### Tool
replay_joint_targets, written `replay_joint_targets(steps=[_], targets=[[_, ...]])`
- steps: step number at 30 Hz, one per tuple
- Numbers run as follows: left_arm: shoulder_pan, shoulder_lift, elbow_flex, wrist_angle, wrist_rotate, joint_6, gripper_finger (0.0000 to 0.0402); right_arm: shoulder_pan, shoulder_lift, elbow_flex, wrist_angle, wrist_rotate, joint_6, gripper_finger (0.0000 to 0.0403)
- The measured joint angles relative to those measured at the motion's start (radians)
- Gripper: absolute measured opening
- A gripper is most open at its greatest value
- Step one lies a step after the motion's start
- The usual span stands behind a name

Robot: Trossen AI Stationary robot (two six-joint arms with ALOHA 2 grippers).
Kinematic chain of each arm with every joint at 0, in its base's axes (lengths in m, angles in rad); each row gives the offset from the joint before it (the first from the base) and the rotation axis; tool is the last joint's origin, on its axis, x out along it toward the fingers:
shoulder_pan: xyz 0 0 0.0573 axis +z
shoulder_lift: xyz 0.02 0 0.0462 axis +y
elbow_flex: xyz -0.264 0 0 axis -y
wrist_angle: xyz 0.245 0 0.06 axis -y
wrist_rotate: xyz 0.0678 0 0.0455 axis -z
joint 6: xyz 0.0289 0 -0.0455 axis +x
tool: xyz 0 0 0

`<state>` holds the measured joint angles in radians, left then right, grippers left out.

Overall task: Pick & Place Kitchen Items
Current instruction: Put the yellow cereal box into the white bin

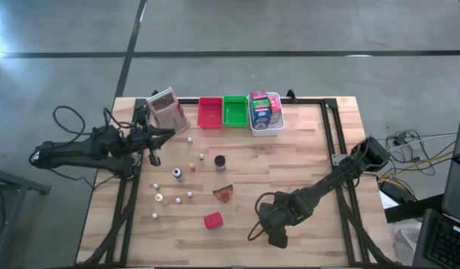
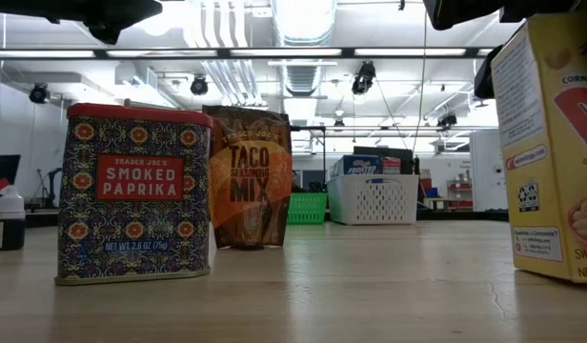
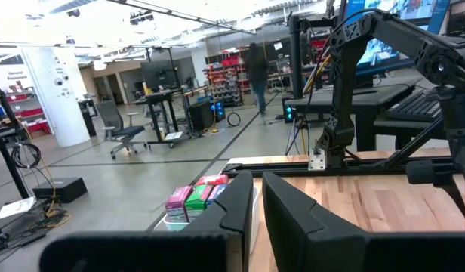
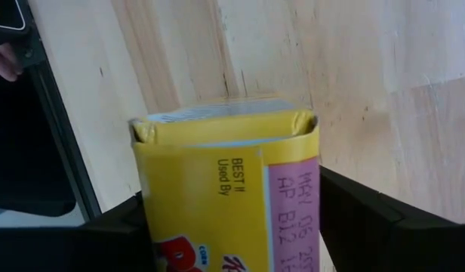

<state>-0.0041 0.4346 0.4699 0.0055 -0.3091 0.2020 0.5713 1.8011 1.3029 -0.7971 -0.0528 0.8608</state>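
Wooden table (image 1: 305, 157) under ceiling strip lights (image 2: 303, 50), concrete floor (image 1: 290, 30) around.

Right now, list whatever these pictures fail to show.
- yellow box: hidden beneath the right gripper in the high view; cut off by the bottom edge in the right wrist view.
- tiny pale bottles: too small to identify in the high view.
- packets in the white tray: partly blocked by the left gripper in the left wrist view.

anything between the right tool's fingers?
Yes: a yellow box stands between the right tool's fingers, per right wrist view.
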Motion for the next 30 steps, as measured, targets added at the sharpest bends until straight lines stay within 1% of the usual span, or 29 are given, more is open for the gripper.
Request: replay_joint_targets(steps=[10,30], targets=[[0.0,0.0,0.0,0.0,0.0,0.0,0.0039,0.0,0.0,0.0,-0.001,0.0,0.001,0.0221],[0.0,0.0,0.0,0.0,0.0,0.0,0.0039,-0.001,0.0,0.004,-0.008,0.0,0.003,0.0192]])
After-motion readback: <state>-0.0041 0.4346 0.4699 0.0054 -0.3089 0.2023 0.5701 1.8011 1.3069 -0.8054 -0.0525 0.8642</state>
